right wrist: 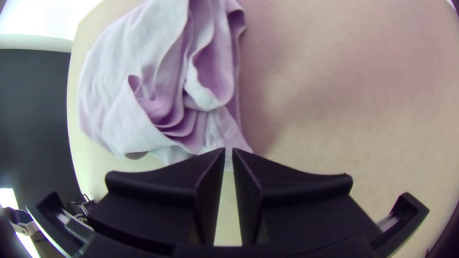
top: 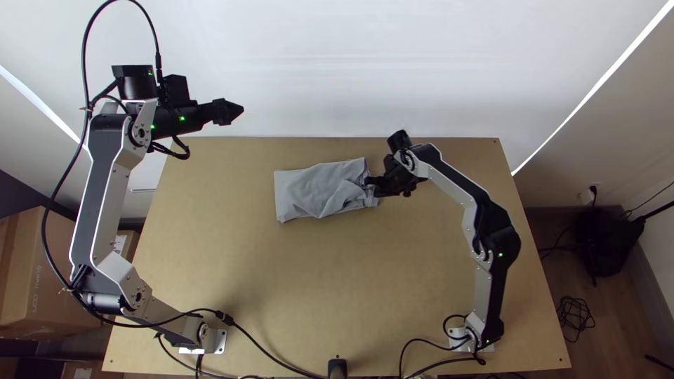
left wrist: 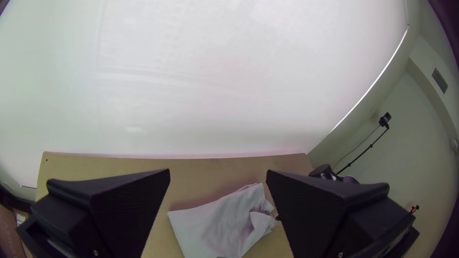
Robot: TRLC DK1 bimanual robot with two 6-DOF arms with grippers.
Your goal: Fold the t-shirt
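Left gripper (top: 241, 110): fingers spread wide. Right gripper (top: 368, 182): fingers closed, pinching the bunched edge of the folded grey t-shirt (top: 309, 189) between their tips.

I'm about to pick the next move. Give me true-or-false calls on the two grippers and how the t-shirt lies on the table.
1. The left gripper's fingers stand apart. True.
2. The left gripper is touching the t-shirt. False: it is held away from the cloth.
3. The right gripper is at the t-shirt's right-hand end in the top view. True.
4. The t-shirt is rumpled near the right gripper. True.
5. The t-shirt hangs over the table's near edge. False: it lies on the tabletop, closer to the far edge.
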